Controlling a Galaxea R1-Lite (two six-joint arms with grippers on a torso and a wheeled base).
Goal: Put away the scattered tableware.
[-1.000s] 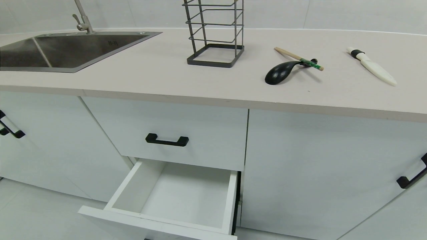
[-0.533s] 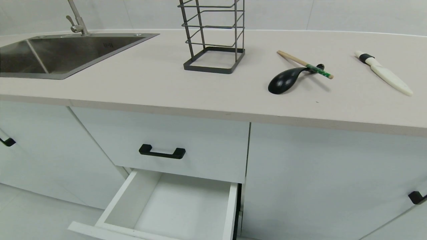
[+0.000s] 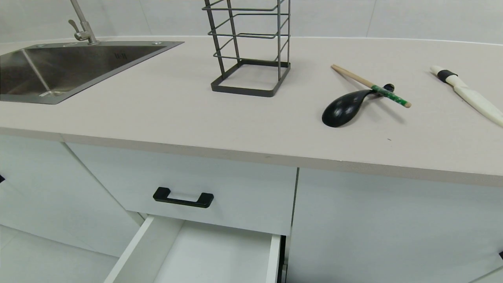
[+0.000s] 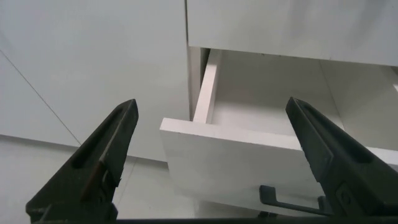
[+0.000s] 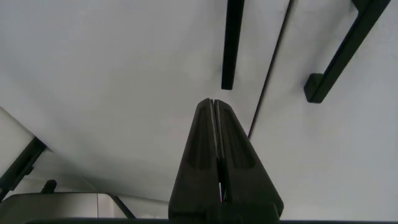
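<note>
On the counter (image 3: 165,110), right of the wire rack (image 3: 251,51): black spoon (image 3: 341,111), bowl down, glossy, probably plastic or lacquer. A wooden chopstick (image 3: 371,85) with a green band near one end lies across the spoon's handle, so that end sits slightly propped. Cream utensil (image 3: 469,95), knife-shaped with a black collar, lies well apart to the right. All three are loose and lie at different angles.

The rack is thin dark metal rod, square base, upright. Steel sink (image 3: 59,67) at far left.

The lower drawer (image 3: 157,251) stands pulled out, white and smooth inside; presumably the destination, though the rack could serve too.

Left gripper (image 4: 211,109) hangs over the drawer front (image 4: 230,149), jaws spread wide, holding nothing. Right gripper (image 5: 215,106) sits low by the cabinet doors, fingers pressed together, nothing between them.

Judgement: no item collected yet.
</note>
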